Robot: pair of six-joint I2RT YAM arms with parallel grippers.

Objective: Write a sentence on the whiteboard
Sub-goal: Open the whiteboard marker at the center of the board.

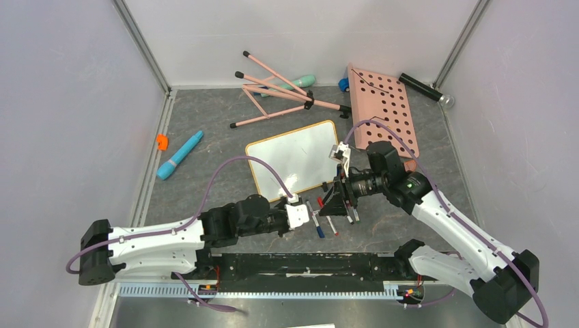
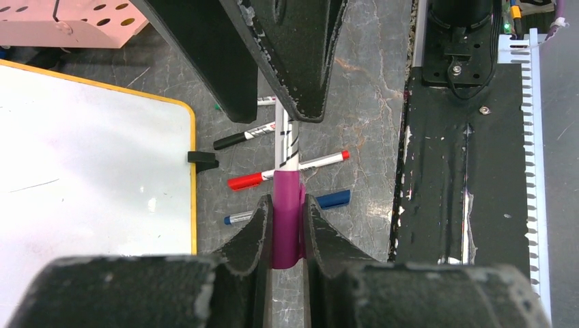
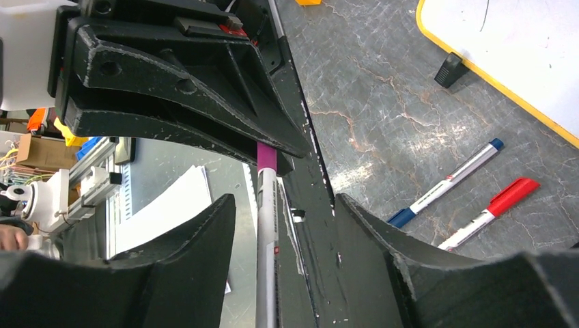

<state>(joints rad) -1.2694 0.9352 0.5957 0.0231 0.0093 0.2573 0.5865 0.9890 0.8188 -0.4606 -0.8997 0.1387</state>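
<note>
Edges first. The small glossy white whiteboard with an orange-tan rim lies flat mid-desk and skewed, its near right corner just beyond both end effectors. Bare grey marbled desk runs left of it, out to a teal pen-shaped cylinder. The far side is crowded: pink folding easel legs sit off the far edge, and a pink board with round holes is close to the far right corner. On the near side, loose markers lie between the rim and the black base rail: a red-capped one, a blue-capped one and a black-capped one.

Left end effector: nearly closed, clamped on the cap end of a white-barrelled marker with a magenta cap.

Right end effector: jaws spread, straddling the white barrel with a gap on each side. I see no contact.

Pose: both arms reach in low from the near edge with forearms converging. The end effectors meet nose to nose over the loose markers, and the held marker spans between them.
</note>
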